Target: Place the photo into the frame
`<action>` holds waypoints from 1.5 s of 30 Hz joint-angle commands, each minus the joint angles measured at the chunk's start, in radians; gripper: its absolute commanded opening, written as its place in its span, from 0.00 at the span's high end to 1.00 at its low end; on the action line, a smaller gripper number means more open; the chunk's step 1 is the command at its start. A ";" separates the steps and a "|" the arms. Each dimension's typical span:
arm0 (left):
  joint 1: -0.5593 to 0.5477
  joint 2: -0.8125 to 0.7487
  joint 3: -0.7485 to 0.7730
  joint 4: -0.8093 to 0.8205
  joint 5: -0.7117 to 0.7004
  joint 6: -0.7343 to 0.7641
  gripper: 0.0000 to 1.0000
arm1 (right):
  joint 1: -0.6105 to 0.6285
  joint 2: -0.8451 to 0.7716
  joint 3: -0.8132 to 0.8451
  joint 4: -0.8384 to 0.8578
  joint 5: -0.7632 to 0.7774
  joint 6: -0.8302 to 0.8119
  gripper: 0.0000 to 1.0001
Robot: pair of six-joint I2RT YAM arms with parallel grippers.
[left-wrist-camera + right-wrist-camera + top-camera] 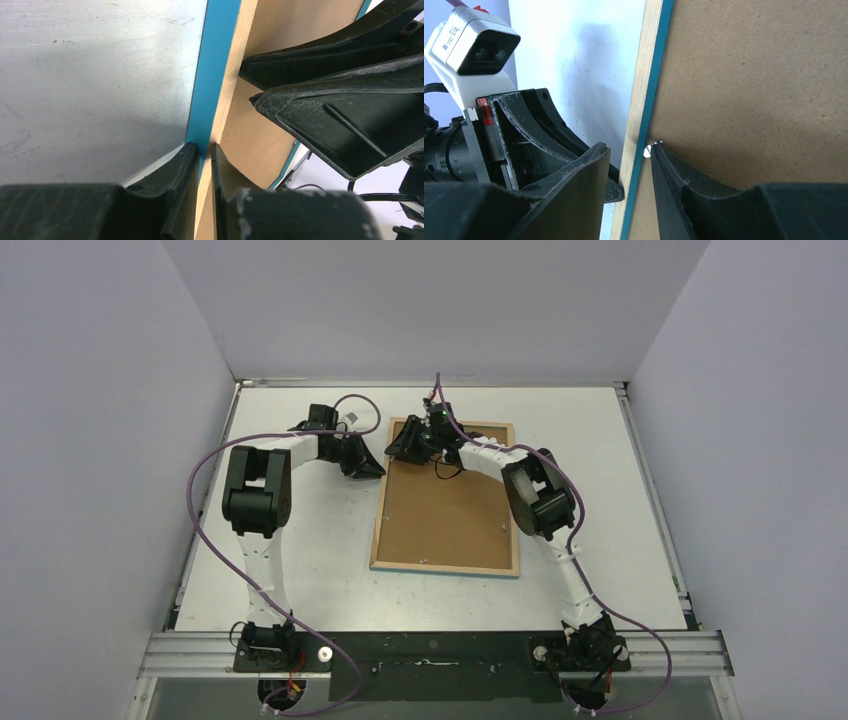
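Observation:
The frame (445, 568) lies face down in the middle of the table, its wood-coloured back edges up and a plain brown backing board (450, 510) inside it. The photo is hidden. My left gripper (204, 149) is shut on the frame's left rail (212, 75) near the far left corner, one finger on the turquoise side and one on the board side. My right gripper (629, 147) stands open astride the same rail (646, 70). Its inner fingertip rests at a small metal tab (647, 150) on the board's edge. In the top view both grippers (378, 470) (396, 450) meet at that corner.
White walls close the table (300, 570) in on three sides. The left gripper's body and wrist camera (476, 47) sit close beside my right fingers. Purple cables loop over both arms, and a metal rail (430, 650) runs along the near edge.

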 commanded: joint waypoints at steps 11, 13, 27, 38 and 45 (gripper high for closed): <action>-0.010 0.052 -0.022 -0.070 -0.058 0.027 0.88 | 0.024 0.005 -0.080 -0.008 0.063 0.034 0.60; -0.011 0.053 -0.022 -0.072 -0.064 0.024 0.88 | 0.022 -0.013 -0.086 -0.019 0.081 0.052 0.60; -0.011 0.054 -0.039 -0.087 -0.075 0.013 0.82 | 0.032 -0.022 -0.080 -0.189 0.114 0.148 0.72; -0.012 0.049 -0.054 -0.081 -0.071 0.016 0.83 | 0.042 0.000 -0.066 -0.256 0.184 0.128 0.91; -0.012 0.053 -0.050 -0.077 -0.063 0.019 0.83 | 0.049 0.016 -0.041 -0.334 0.227 0.040 0.96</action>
